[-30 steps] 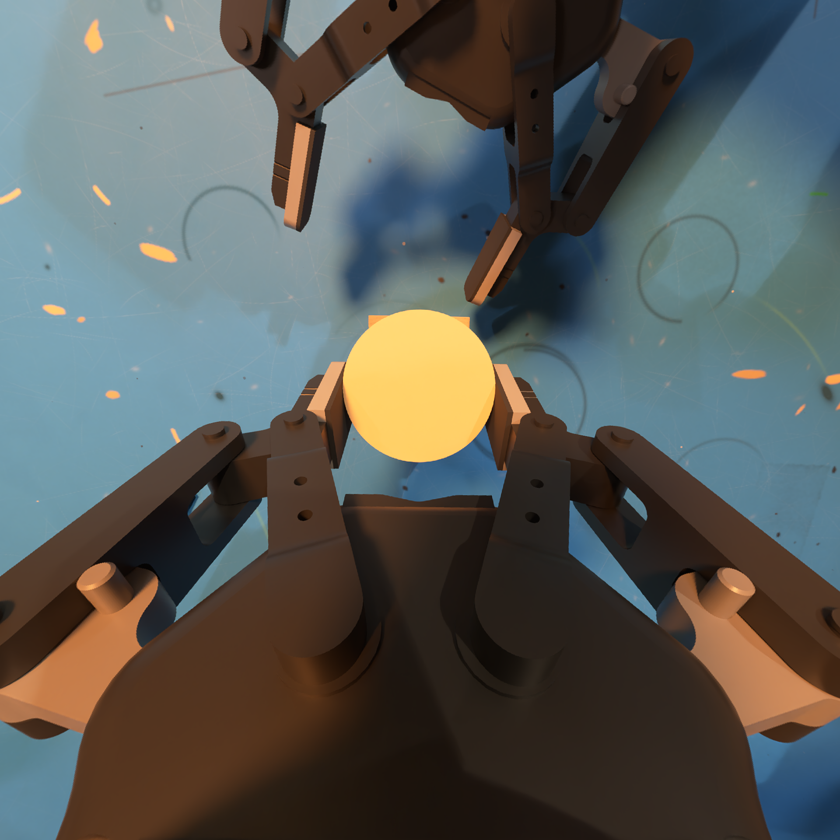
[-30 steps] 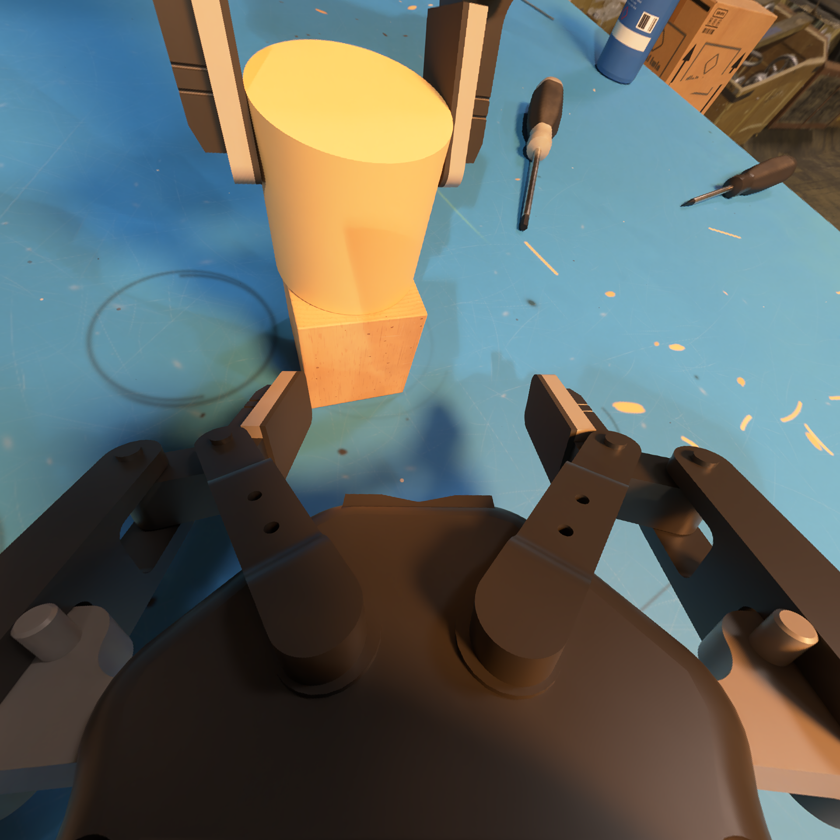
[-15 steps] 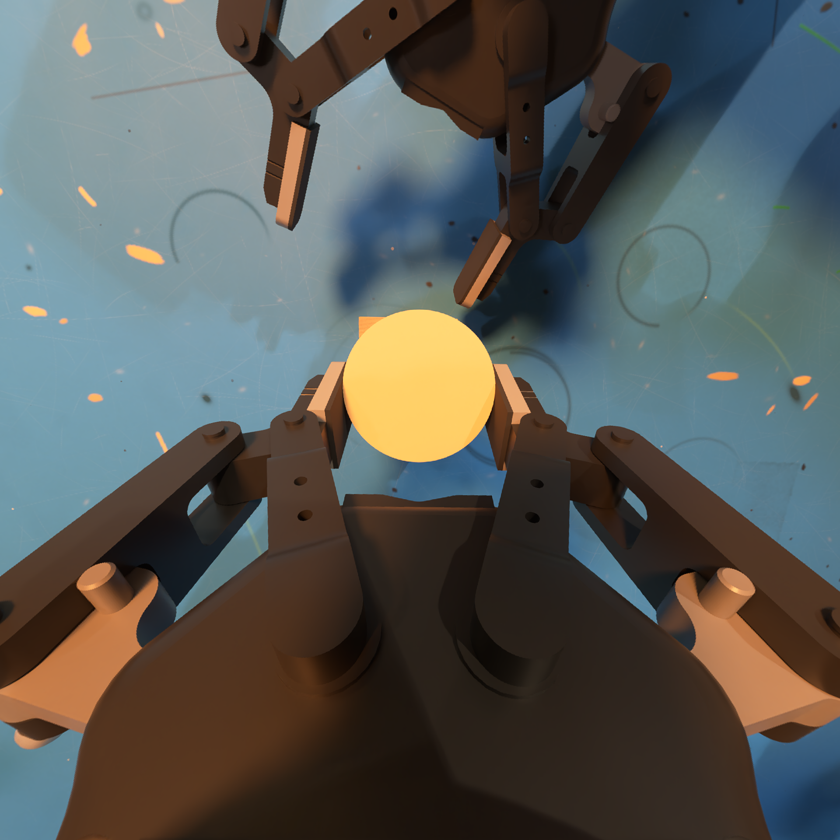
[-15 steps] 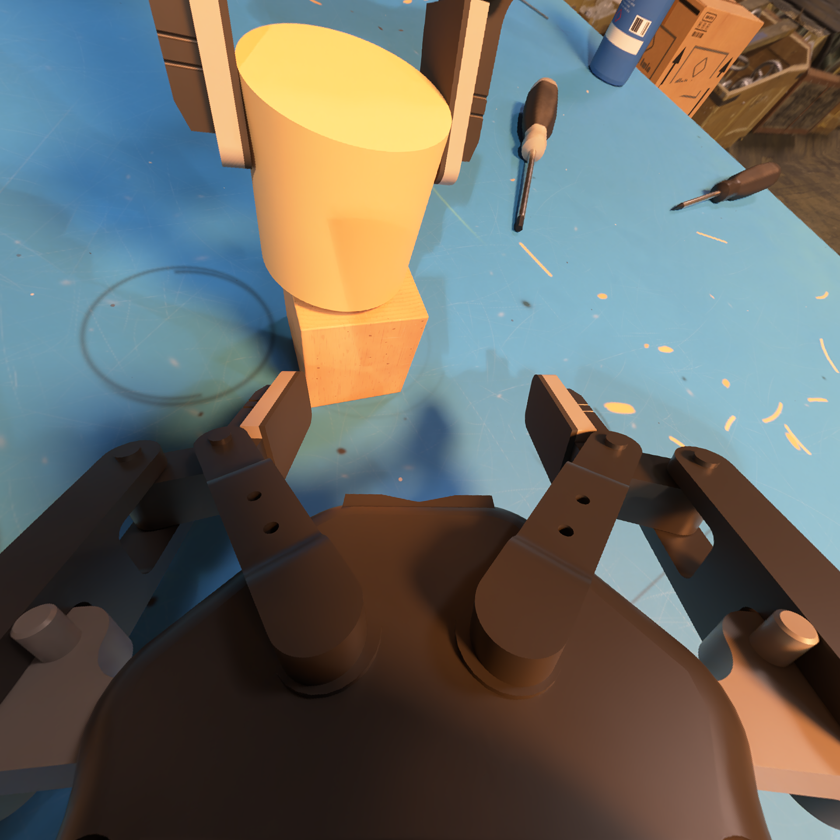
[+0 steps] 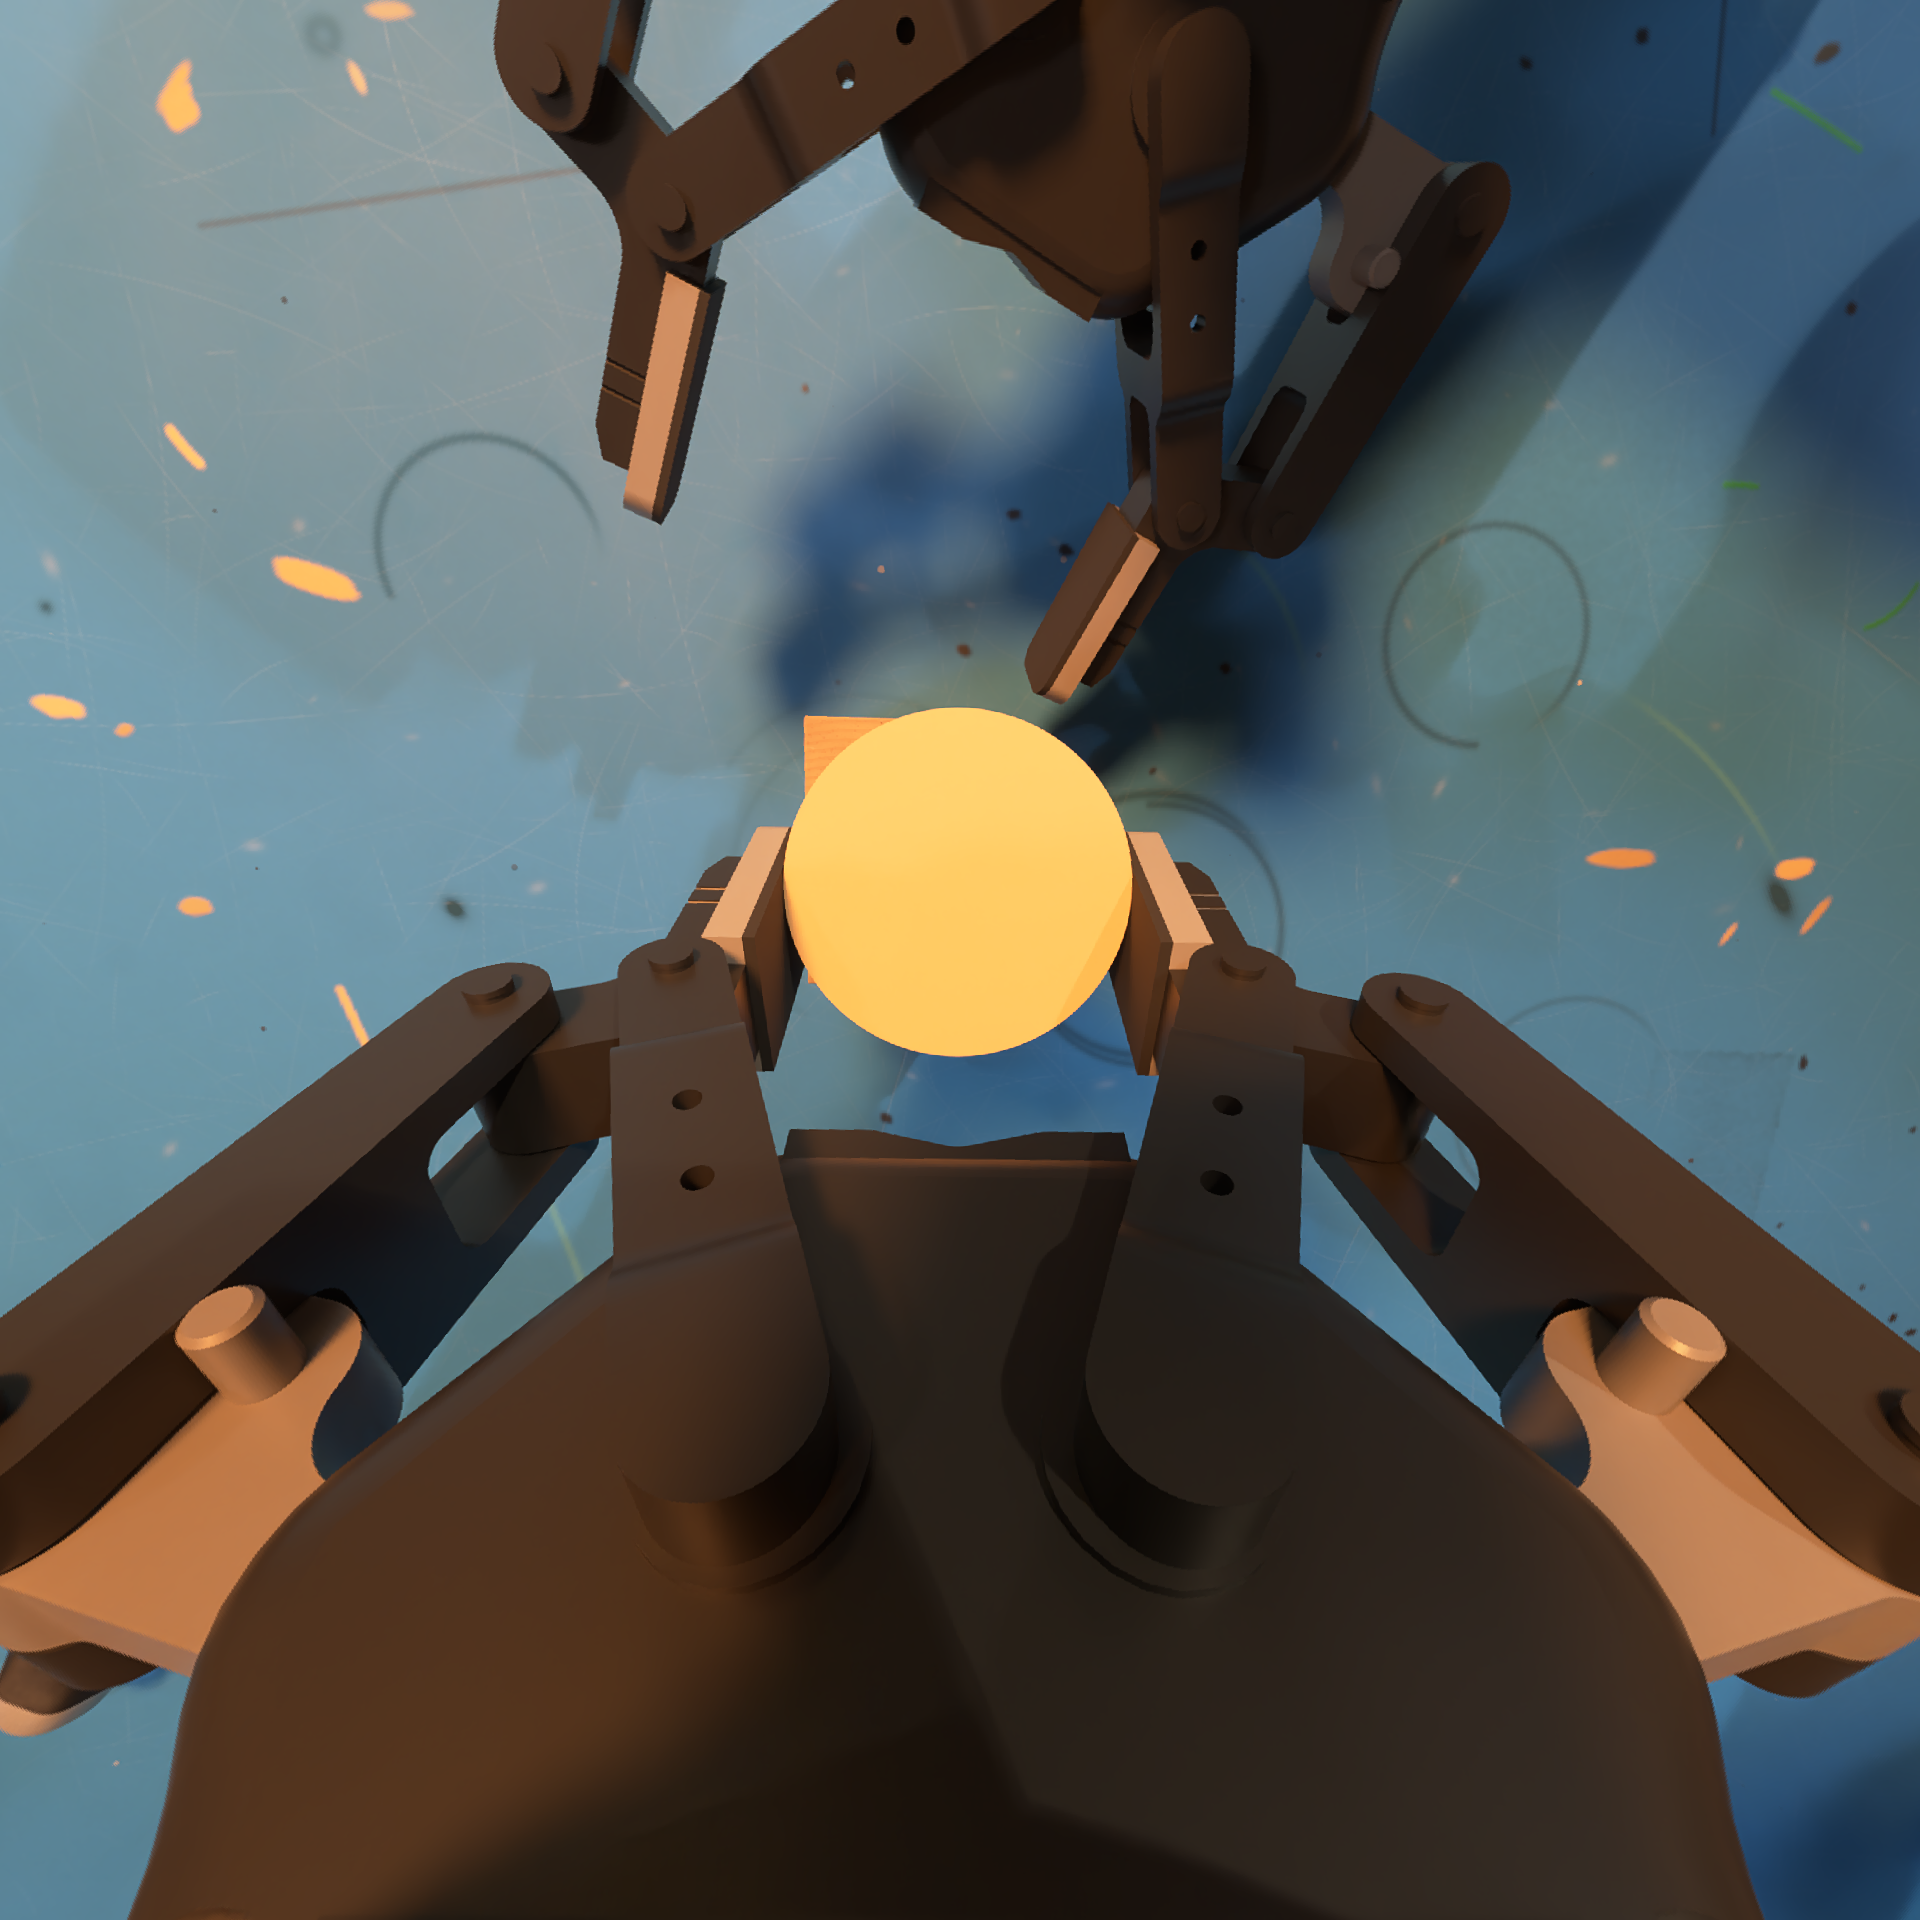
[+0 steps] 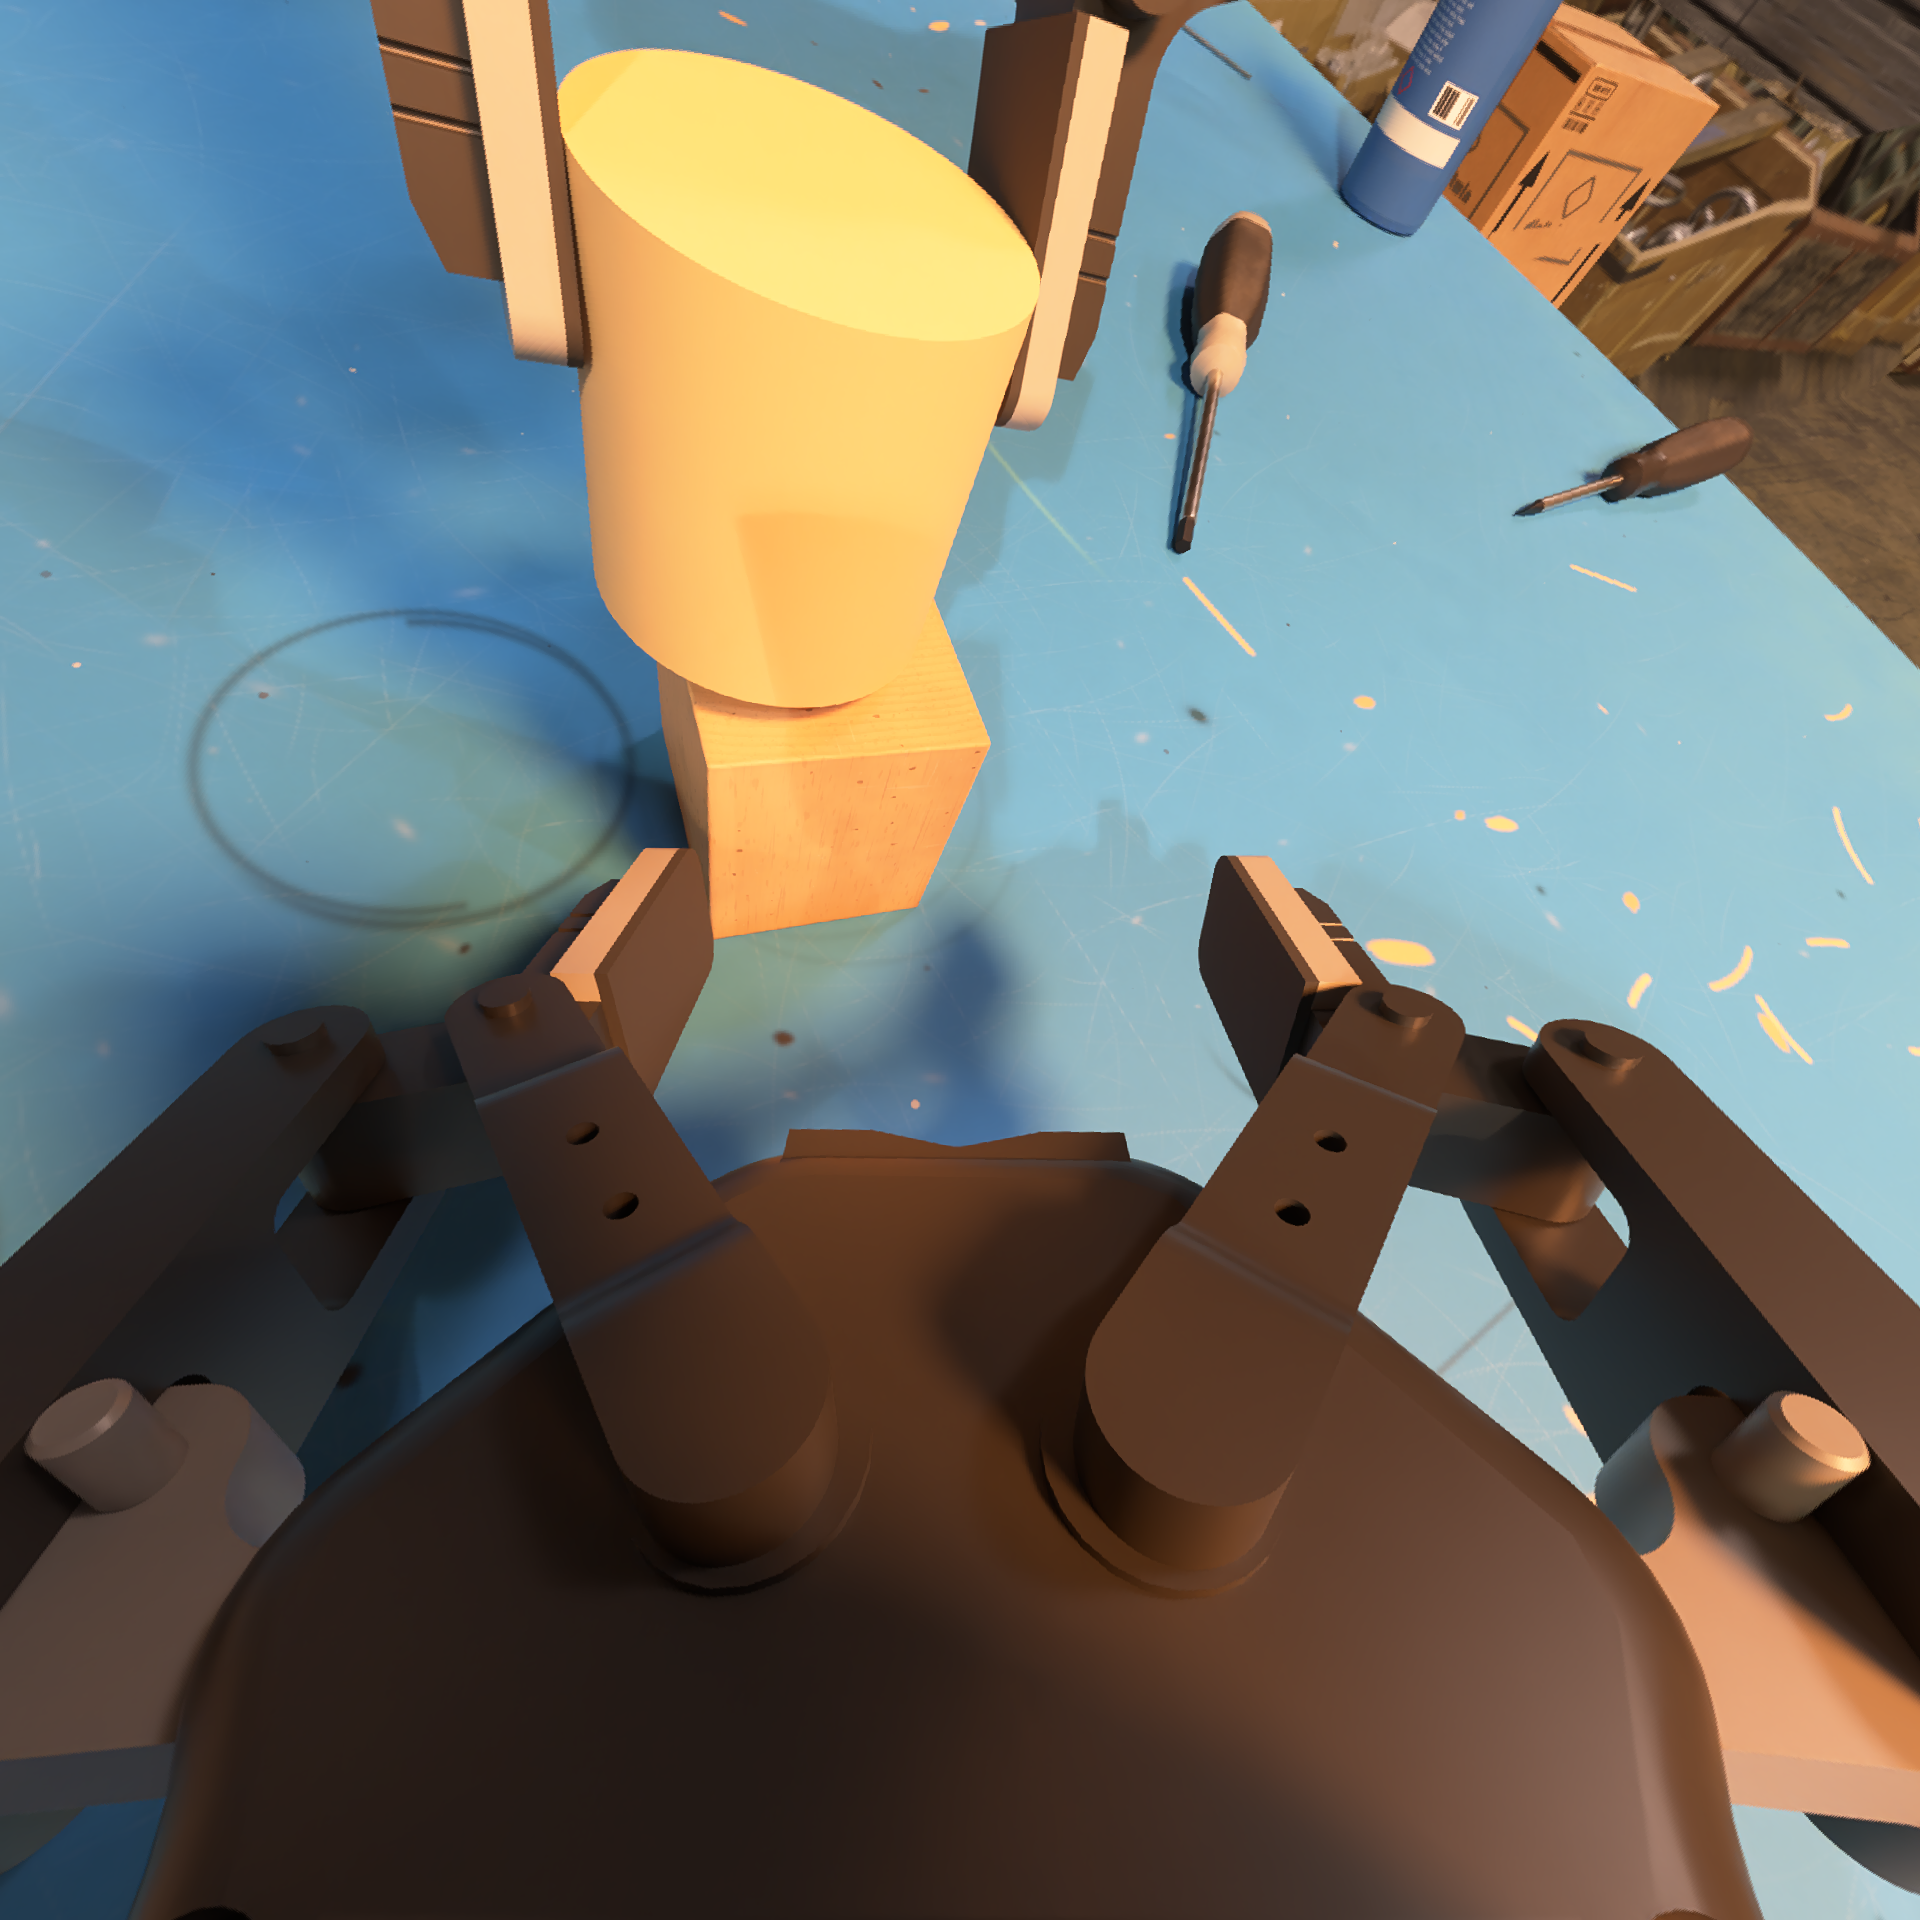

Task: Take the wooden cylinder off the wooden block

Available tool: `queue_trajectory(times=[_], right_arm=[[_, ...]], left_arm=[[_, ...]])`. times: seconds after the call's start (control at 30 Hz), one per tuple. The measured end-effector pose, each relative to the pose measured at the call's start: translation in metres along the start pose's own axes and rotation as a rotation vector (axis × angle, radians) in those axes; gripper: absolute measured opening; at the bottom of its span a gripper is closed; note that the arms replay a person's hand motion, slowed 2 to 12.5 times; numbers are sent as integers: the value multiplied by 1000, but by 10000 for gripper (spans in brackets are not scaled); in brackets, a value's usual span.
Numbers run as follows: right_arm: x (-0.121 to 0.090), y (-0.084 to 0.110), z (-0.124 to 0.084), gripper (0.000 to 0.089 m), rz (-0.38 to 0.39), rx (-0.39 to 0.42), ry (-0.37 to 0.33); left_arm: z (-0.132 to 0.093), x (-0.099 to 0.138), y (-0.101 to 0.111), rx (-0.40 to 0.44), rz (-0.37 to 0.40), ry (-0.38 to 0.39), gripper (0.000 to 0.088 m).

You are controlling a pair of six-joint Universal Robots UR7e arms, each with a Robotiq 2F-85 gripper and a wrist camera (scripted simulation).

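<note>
Since the earlier frames the wooden cylinder (image 5: 956, 881) has risen slightly and shifted sideways off the wooden block (image 5: 831, 740): in the left wrist view only the block's upper-left corner now shows behind it, where both top corners showed before. The left tool (image 5: 956, 914) is closed on the cylinder, a pad against each flank. The cylinder's flat end faces the camera, so its long axis runs straight down toward the desk (image 5: 312, 810). The right tool (image 5: 852, 603) hangs at upper centre, fingers spread wide and holding nothing.

In the right wrist view the cylinder (image 6: 790, 416) stands near upright at upper centre, leaning a little, its lower rim just over the block (image 6: 831, 821) (a thin dark line there suggests a gap, though contact cannot be ruled out). The lift appears begun but not cleared. The right tool (image 6: 956, 935) sits wide open before the block, one finger close beside its near corner. Two screwdrivers (image 6: 1216, 353) and a blue bottle (image 6: 1423, 114) lie at upper right.
</note>
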State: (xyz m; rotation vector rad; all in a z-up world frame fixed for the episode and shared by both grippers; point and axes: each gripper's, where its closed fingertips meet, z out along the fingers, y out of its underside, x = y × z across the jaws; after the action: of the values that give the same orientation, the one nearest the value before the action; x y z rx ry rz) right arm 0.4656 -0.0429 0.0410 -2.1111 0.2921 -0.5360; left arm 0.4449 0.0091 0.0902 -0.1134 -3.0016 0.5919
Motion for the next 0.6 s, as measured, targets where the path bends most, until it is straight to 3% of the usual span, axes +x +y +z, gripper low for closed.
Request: queue_trajectory(times=[0.6], right_arm=[[-2,-4,-1,806,-32,12,2]], left_arm=[[-3,3,3,-47,3,18,509]])
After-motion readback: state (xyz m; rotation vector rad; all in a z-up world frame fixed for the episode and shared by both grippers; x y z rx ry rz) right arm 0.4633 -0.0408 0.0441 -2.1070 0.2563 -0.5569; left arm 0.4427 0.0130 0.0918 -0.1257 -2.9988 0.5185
